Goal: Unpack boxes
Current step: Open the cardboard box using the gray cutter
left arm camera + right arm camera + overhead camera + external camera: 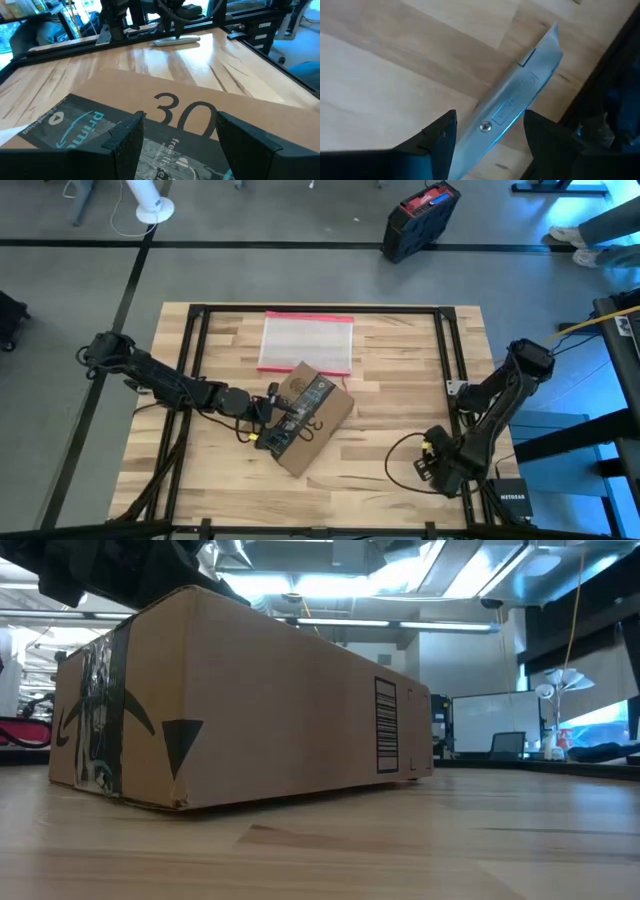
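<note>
While the left arm stretches low across the bench [400, 430], its left gripper [268, 418] hangs spread over the box [310, 420] at mid-bench; the right gripper [490, 145], folded near the bench's edge, straddles a utility knife [512, 112], fingers spread.

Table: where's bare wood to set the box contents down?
Free: the strip between the cardboard box and the right tool, and the near-left corner of the table. Crowded: the middle, where the left tool sits over the box, and the plastic pouch behind it. A utility knife lies under the right tool.
</note>
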`<state>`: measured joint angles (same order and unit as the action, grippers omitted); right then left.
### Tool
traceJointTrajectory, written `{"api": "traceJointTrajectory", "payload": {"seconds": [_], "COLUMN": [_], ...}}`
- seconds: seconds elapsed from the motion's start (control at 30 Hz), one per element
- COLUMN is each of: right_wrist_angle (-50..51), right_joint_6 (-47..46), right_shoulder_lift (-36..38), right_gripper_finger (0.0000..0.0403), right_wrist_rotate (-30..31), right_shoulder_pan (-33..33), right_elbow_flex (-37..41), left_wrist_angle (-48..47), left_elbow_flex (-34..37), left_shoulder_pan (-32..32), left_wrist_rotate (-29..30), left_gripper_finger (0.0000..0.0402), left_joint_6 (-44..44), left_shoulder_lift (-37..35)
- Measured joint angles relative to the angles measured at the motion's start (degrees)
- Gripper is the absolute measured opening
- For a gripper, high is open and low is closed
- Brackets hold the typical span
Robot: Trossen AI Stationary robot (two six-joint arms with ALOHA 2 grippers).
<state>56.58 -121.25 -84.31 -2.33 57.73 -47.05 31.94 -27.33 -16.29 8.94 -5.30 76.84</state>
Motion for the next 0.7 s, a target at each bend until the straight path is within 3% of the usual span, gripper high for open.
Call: {"api": "traceJointTrajectory", "payload": {"seconds": [0.3, 0.7], "right_wrist_angle": [-4.1, -9.0], "right_joint_6": [0.0, 1.3], "right_shoulder_lift": [-5.4, -9.1], "right_gripper_finger": [0.022, 0.0219], "right_wrist_rotate": [-5.7, -0.7], "right_shoulder_pan": [-0.4, -0.7], "right_elbow_flex": [0.0, -0.2], "left_wrist_angle": [-0.1, -1.6], "left_elbow_flex": [0.0, 0.0], "left_shoulder_pan": [-0.2, -0.3], "left_wrist_rotate": [-1.4, -3.2], "left_gripper_finger": [0.0235, 0.0235], "left_joint_6": [-2.7, -4.5], "left_shoulder_lift": [0.0, 0.0]}}
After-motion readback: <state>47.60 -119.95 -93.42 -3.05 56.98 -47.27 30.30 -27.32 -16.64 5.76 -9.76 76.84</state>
